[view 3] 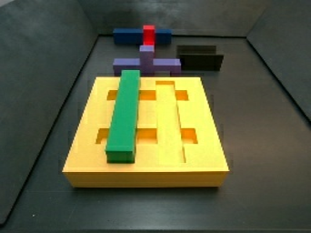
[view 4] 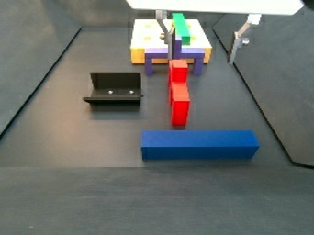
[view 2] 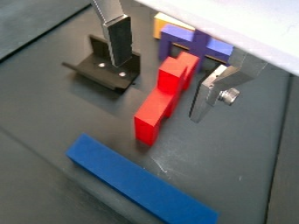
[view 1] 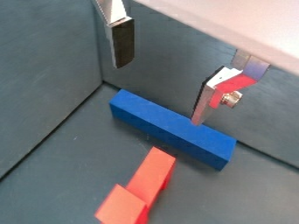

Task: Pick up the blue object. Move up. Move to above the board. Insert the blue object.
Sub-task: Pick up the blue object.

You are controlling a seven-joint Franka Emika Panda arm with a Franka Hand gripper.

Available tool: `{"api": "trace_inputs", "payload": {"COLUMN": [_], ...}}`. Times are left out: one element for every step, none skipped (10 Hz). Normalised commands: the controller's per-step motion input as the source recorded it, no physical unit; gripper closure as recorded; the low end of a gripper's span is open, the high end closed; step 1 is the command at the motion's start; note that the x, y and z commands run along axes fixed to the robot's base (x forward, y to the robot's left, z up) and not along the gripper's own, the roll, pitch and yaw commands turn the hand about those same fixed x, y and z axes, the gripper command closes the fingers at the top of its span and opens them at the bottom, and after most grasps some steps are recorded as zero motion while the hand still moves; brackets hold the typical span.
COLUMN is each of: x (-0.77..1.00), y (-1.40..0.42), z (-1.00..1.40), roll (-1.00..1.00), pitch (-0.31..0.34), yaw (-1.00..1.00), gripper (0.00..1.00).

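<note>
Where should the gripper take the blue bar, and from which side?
Grip the blue bar at mid-length across its narrow width, coming straight down. It lies flat on the floor, long sides free; only the red block nears its middle. The gripper hangs open above it.

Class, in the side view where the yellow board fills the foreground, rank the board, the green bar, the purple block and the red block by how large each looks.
1. board
2. green bar
3. purple block
4. red block

The last two lie farther from the camera, so their true sizes are unsure. The gripper is not in this view.
</note>
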Motion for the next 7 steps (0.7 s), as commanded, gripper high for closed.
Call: {"api": "trace_inputs", "payload": {"x": [0.0, 0.0, 0.0, -0.01, -0.05, -0.05, -0.03], "y": [0.06, 0.08, 0.13, 0.21, 0.24, 0.24, 0.21], "z": [-0.09, -0.08, -0.08, -0.12, -0.21, -0.24, -0.26], "roll": [-0.13, -0.11, -0.07, 0.0, 0.0, 0.0, 0.0], "pitch": [-0.086, -0.084, -0.079, -0.067, -0.064, -0.051, -0.047], "yaw": [-0.82, -0.82, -0.8, -0.81, -0.8, -0.8, -0.84], "gripper": [0.0, 0.0, 0.0, 0.0, 0.0, 0.0, 0.0]}}
